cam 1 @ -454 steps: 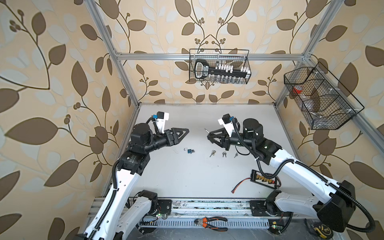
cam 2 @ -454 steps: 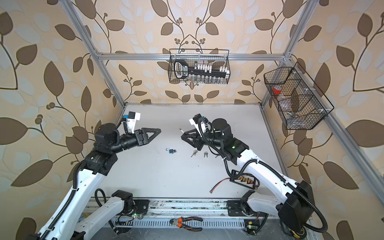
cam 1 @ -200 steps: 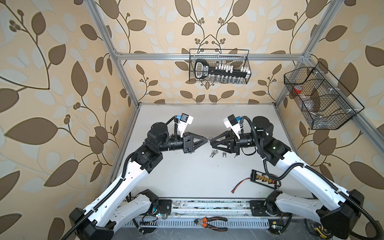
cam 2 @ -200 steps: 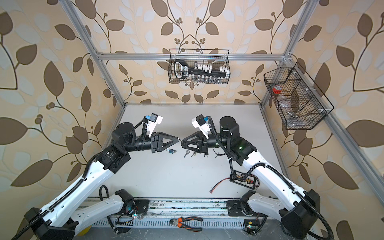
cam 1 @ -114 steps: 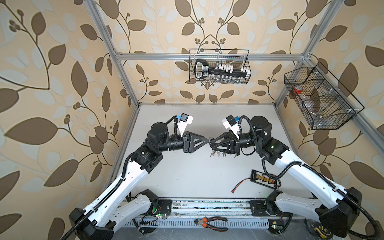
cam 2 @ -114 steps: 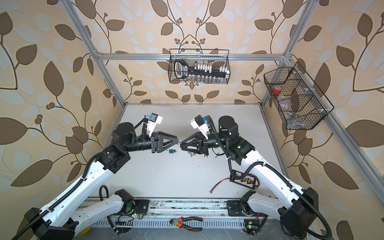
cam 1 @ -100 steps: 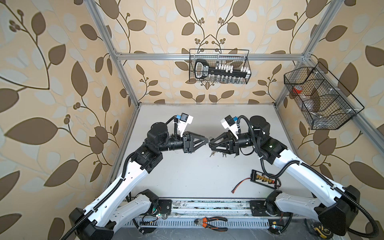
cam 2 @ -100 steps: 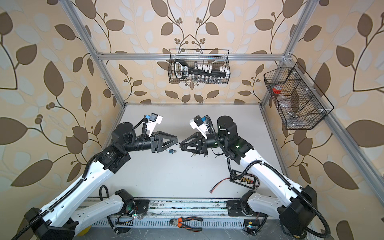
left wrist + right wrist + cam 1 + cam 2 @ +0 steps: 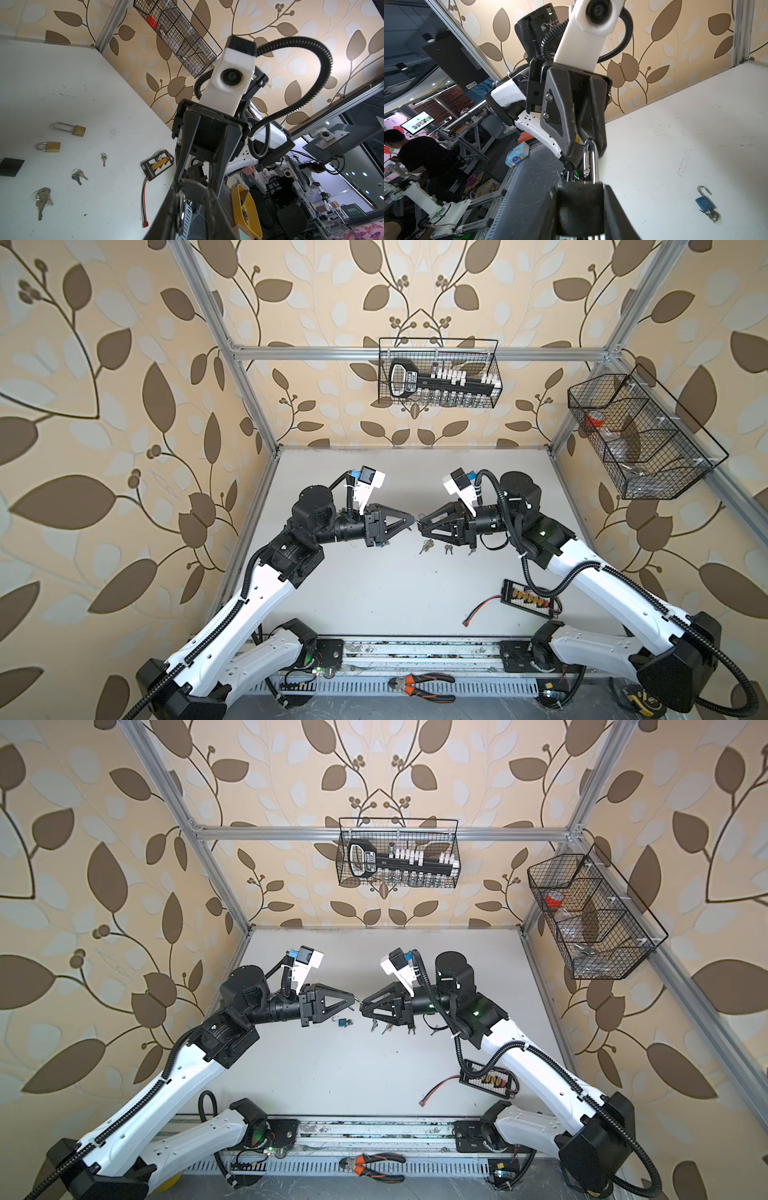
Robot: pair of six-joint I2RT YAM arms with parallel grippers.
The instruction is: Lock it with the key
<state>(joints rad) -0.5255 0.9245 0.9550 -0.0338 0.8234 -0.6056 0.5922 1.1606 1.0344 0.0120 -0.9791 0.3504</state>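
Pushing the shackle (image 9: 594, 164) home, we should press straight: right pincer (image 9: 423, 525) clamps the padlock (image 9: 579, 207), left pincer (image 9: 588, 149) pinches the shackle.

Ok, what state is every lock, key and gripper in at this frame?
held padlock, off the table, shackle looks open.
right gripper, shut on held padlock.
left gripper, closing on its shackle.
blue padlock, on table, shackle open, key at its base.
brass padlocks, on table, shackles shut.
loose keys, lying on table.
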